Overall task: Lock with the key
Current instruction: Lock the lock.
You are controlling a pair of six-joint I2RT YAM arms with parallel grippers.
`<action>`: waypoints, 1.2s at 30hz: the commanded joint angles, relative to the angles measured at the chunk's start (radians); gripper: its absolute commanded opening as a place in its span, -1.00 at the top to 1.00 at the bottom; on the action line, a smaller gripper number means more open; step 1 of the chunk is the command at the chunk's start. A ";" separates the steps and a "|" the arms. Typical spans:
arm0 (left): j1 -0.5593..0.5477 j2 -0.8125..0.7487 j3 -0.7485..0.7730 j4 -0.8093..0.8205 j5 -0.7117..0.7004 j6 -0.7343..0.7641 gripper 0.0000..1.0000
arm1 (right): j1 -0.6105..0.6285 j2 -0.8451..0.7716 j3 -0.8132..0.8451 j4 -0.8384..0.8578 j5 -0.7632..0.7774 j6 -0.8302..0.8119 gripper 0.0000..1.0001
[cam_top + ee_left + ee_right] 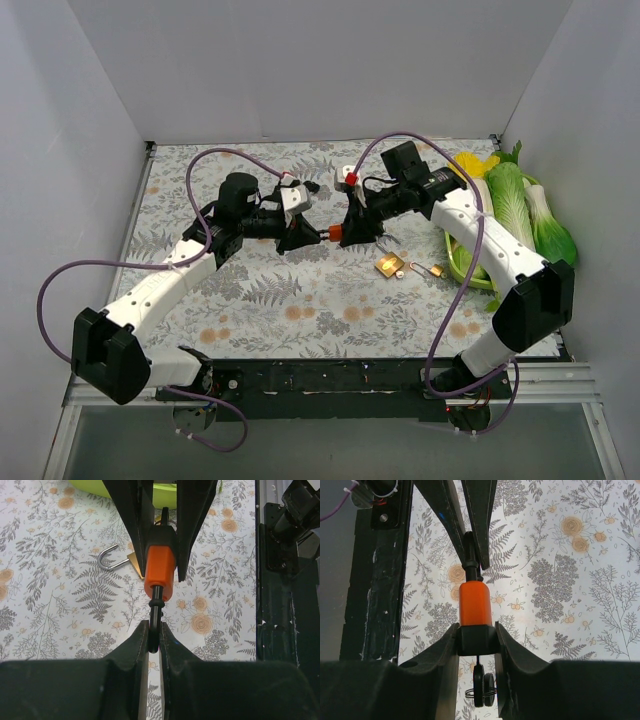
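Left fingers (131, 649) and right fingers (445, 649) both clamp the orange-handled key (160, 572).
Your left wrist view shows the brass padlock (132, 561); the right wrist view doesn't.

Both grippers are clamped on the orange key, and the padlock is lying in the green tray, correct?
Not quite: the padlock lies on the floral tablecloth beside the green tray, not in it, as the top external view shows. The left gripper and right gripper do clamp the orange key.
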 commanded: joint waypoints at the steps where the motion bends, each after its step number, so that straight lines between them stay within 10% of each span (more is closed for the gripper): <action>1: -0.103 -0.008 0.016 0.307 0.089 0.041 1.00 | 0.122 0.031 0.094 0.122 -0.335 -0.003 0.97; 16: -0.112 0.033 0.032 0.413 0.130 -0.197 1.00 | 0.138 -0.074 -0.029 0.377 -0.151 0.002 0.97; 26: -0.127 -0.021 -0.022 0.431 0.066 -0.001 1.00 | 0.136 0.034 0.109 0.065 -0.322 -0.061 0.97; 36: -0.169 -0.060 -0.063 0.437 0.055 0.045 1.00 | 0.138 0.041 0.098 0.217 -0.356 0.095 0.97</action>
